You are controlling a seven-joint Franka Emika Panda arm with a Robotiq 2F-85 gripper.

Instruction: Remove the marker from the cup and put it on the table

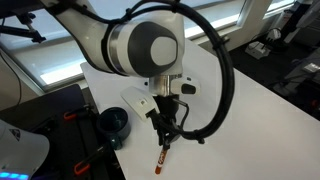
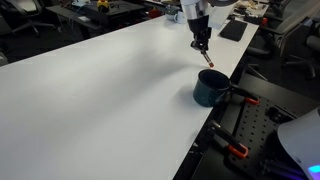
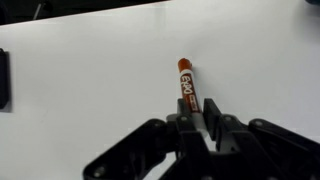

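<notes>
My gripper (image 3: 196, 118) is shut on the marker (image 3: 186, 80), a pale stick with a red-orange end that sticks out ahead of the fingers over the white table (image 3: 90, 70). In an exterior view the marker (image 1: 160, 160) hangs from the gripper (image 1: 164, 140), tip down, close above the table (image 1: 260, 120). The dark teal cup (image 1: 113, 122) stands apart from it, near the table's edge. In both exterior views the cup (image 2: 209, 87) is empty-looking and the gripper (image 2: 201, 42) with the marker (image 2: 208, 58) is clear of it over the table (image 2: 100, 90).
A black flat object (image 2: 233, 30) lies at the table's far end. Clamps with orange handles (image 2: 236, 150) and dark equipment sit off the table's edge by the cup. A dark edge (image 3: 4, 78) shows at the side of the wrist view.
</notes>
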